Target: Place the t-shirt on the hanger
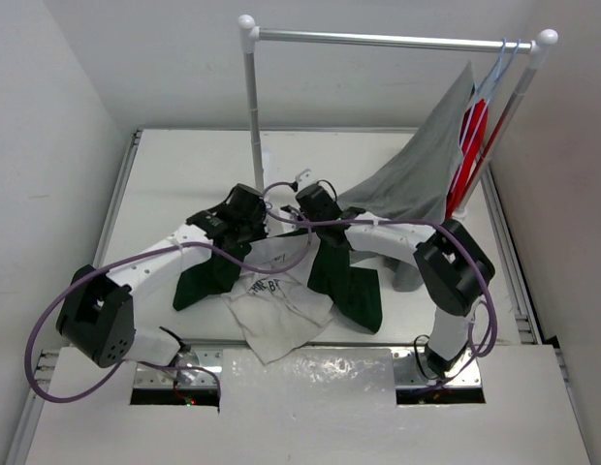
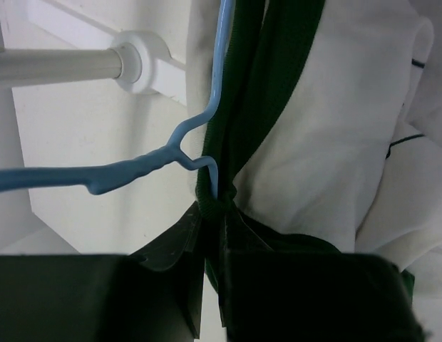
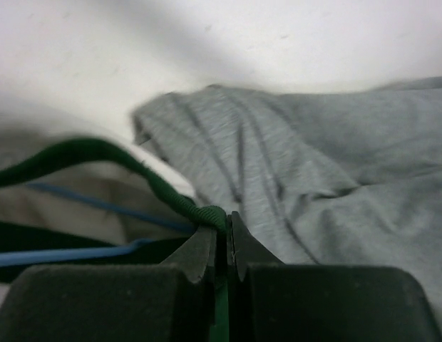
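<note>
You've got the t-shirt (image 1: 276, 291) bunched over the counter's mid-front: white chest w/ dk green logo facing up, wrinkled, hem corner reaching twd the front edge. Dk green sleeves droop either side, one twd the left edge, one twd the right. Green collar rib is pinched in the left hand (image 2: 210, 214) & the right hand (image 3: 224, 226). Hanger (image 2: 135, 169): thin lt-blue wire w/ a twisted neck, sticking out of the neck opening, one leg running inside the collar. Can't tell if the wire's pinched too.
</note>
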Controlling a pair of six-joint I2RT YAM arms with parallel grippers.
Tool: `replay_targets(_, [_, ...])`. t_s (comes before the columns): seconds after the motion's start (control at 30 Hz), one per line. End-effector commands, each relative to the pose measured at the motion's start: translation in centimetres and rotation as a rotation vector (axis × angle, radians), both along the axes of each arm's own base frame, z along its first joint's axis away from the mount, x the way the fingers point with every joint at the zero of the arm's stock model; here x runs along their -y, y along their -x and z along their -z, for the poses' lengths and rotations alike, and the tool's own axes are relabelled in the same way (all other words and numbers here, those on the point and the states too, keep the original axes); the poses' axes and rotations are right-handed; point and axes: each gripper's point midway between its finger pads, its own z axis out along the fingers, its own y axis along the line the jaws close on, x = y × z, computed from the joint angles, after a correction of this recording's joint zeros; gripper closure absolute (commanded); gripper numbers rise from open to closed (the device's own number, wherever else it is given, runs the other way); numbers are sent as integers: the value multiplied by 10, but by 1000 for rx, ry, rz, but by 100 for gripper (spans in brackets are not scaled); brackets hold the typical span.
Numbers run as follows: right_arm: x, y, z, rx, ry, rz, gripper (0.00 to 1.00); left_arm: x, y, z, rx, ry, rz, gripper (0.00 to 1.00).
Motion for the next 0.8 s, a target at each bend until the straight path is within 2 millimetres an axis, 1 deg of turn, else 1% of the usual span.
replay_targets(0.0, [-26, 9, -2, -53, -147, -107, 100, 32, -17, -31, 78, 133, -6, 100])
replay_targets(0.03, [-39, 9, -10, -40, -228, -142, 100, 42, -17, -38, 70, 198, -11, 100])
replay_targets(0.07, [-45, 14, -13, -50, -275, -177, 100, 44, -17, -41, 68, 223, -15, 100])
replay_targets(0.1, [-52, 23, -24, -56, -346, -238, 100, 46, -16, -42, 68, 242, -20, 100])
replay_targets(0.13, [-56, 27, -34, -43, -379, -272, 100, 45, -14, -45, 70, 261, -36, 100])
replay_targets(0.17, [-58, 32, -43, -32, -404, -306, 100, 49, -13, -46, 69, 287, -23, 100])
replay_targets(0.2, [-64, 46, -59, -16, -447, -406, 98, 49, -9, -45, 65, 300, -17, 100])
replay_targets(0.23, [-66, 53, -67, -8, -460, -453, 91, 50, -7, -45, 64, 310, -9, 100])
replay_targets(0.27, [-68, 60, -75, -1, -474, -495, 78, 51, -6, -45, 63, 321, 1, 100])
replay_targets(0.3, [-67, 72, -89, 12, -478, -562, 46, 55, 0, -44, 46, 341, 33, 100])
replay_targets(0.33, [-65, 77, -96, 18, -476, -586, 33, 58, 4, -44, 37, 352, 47, 100])
replay_targets(0.37, [-64, 81, -102, 27, -473, -607, 23, 60, 6, -45, 32, 364, 57, 100])
replay_targets(0.4, [-60, 89, -110, 54, -445, -667, 11, 61, 10, -46, 25, 375, 72, 100])
replay_targets(0.47, [-58, 94, -112, 74, -421, -720, 6, 66, 17, -46, 7, 396, 114, 100])
replay_targets(0.5, [-57, 96, -109, 78, -392, -756, 6, 68, 22, -46, 0, 404, 143, 100])
replay_targets(0.53, [-63, 103, -106, 50, -408, -820, 6, 69, 24, -46, -3, 410, 152, 100])
replay_targets(0.57, [-67, 101, -109, 44, -416, -849, 7, 70, 25, -46, -6, 414, 158, 100])
replay_targets(0.6, [-70, 103, -105, 23, -405, -890, 9, 72, 28, -49, -13, 424, 176, 100])
replay_targets(0.63, [-76, 103, -104, 8, -411, -926, 13, 73, 29, -49, -16, 429, 184, 100])
replay_targets(0.67, [-82, 106, -86, -68, -417, -955, 14, 74, 31, -50, -22, 431, 194, 100])
replay_targets(0.7, [-89, 102, -92, -74, -417, -980, 16, 75, 35, -53, -22, 446, 209, 100])
replay_targets(0.73, [-93, 100, -90, -89, -419, -989, 18, 75, 37, -55, -20, 453, 216, 100])
replay_targets(0.77, [-96, 90, -84, -102, -417, -978, 30, 75, 37, -56, -17, 461, 214, 100])
